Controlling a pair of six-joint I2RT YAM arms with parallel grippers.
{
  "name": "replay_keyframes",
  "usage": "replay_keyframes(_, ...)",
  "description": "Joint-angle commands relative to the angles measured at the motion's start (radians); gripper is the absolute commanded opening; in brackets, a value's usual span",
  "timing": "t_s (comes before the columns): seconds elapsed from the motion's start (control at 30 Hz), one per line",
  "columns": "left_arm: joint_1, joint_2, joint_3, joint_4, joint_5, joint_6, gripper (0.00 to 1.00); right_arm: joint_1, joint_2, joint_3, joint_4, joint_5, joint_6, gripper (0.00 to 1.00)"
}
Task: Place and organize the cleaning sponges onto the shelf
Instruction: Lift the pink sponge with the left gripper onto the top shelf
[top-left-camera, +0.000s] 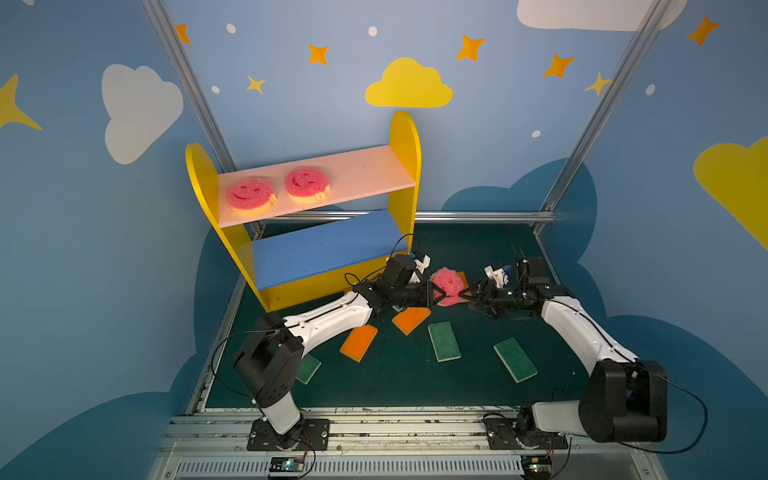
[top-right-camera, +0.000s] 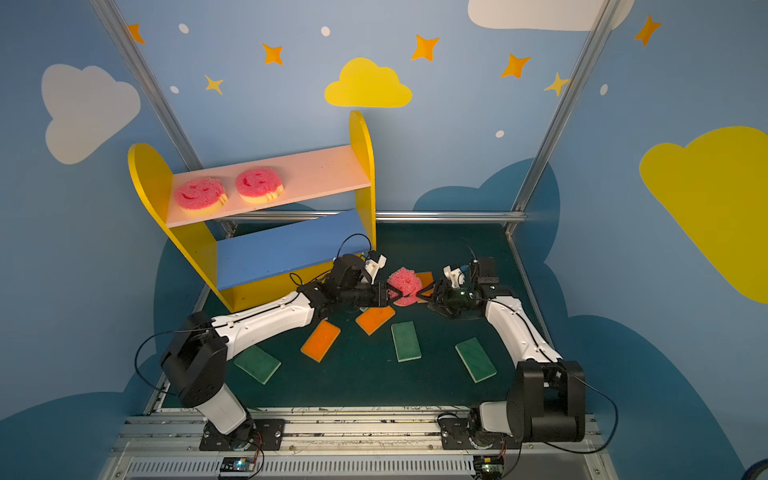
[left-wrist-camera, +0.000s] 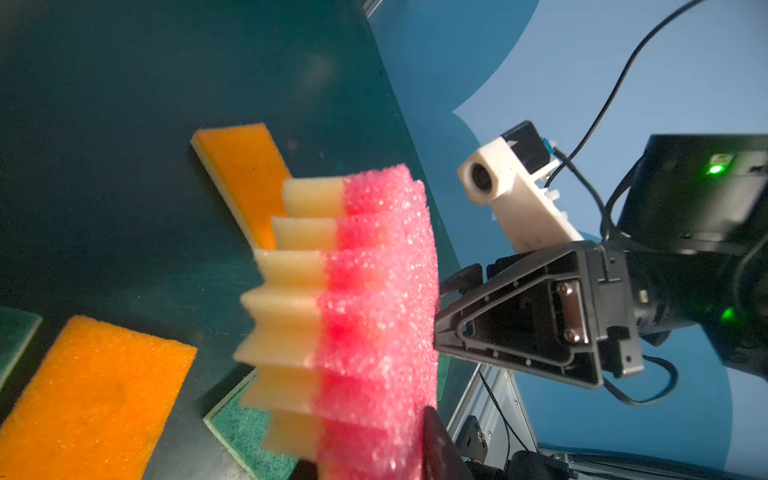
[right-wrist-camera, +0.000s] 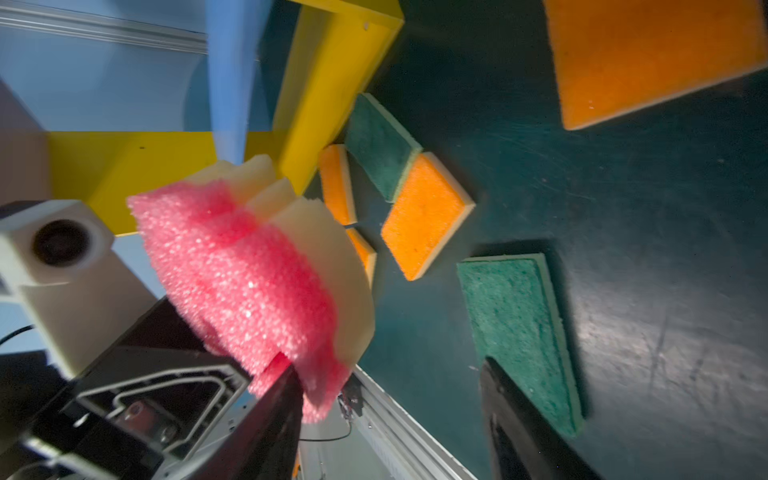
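Two pink sponges (top-left-camera: 250, 195) are already sitting on the shelf's (top-left-camera: 405, 137) pink board (top-left-camera: 365, 170), while the third pink sponge (top-left-camera: 448, 281) is hanging above the mat (top-left-camera: 374, 386) beside the shelf, the left gripper (top-left-camera: 435, 294) clamping it and the right gripper (top-left-camera: 468, 296) gaping next to it. The orange sponges (top-left-camera: 359, 341) and green sponges (top-left-camera: 444, 340) are lying on the mat, but most of the job is looking done. The right wrist view is revealing what the top views are not: the right fingers (right-wrist-camera: 519, 436) spread wide, one just beside the sponge, plus further sponges (right-wrist-camera: 380, 145) by the shelf base.
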Motion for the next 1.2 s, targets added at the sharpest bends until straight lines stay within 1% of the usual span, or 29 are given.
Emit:
replay_keyframes(0.0,0.033,-0.071,0.01,-0.05,-0.022,0.036,0.32,-0.052,-0.057,-0.052,0.101,-0.081,0.049,0.67)
replay_keyframes(0.07,0.048,-0.093,0.03,-0.08,-0.028,0.048,0.32,-0.071,-0.067,-0.065,0.125,-0.107,0.057,0.67)
replay_keyframes(0.2,0.082,-0.137,0.089,-0.143,-0.031,0.072,0.33,-0.079,-0.057,-0.048,0.078,-0.104,0.023,0.67)
replay_keyframes(0.33,0.116,-0.176,0.142,-0.168,-0.041,0.082,0.33,-0.079,-0.042,-0.057,0.089,-0.11,0.025,0.67)
replay_keyframes(0.5,0.155,-0.194,0.242,-0.236,-0.059,0.11,0.34,-0.068,-0.028,-0.054,0.098,-0.105,0.028,0.67)
replay_keyframes(0.57,0.175,-0.202,0.263,-0.241,-0.093,0.114,0.34,-0.06,-0.025,-0.053,0.099,-0.102,0.026,0.67)
replay_keyframes(0.7,0.221,-0.21,0.315,-0.251,-0.104,0.113,0.34,-0.045,-0.018,-0.042,0.088,-0.089,0.015,0.67)
replay_keyframes(0.9,0.266,-0.224,0.37,-0.255,-0.194,0.103,0.33,-0.028,-0.004,-0.037,0.089,-0.081,0.011,0.67)
replay_keyframes(1.07,0.292,-0.231,0.388,-0.218,-0.265,0.075,0.33,-0.007,0.009,-0.037,0.101,-0.073,0.012,0.67)
replay_keyframes(1.17,0.312,-0.22,0.421,-0.217,-0.291,0.056,0.33,0.005,0.017,-0.037,0.106,-0.07,0.014,0.67)
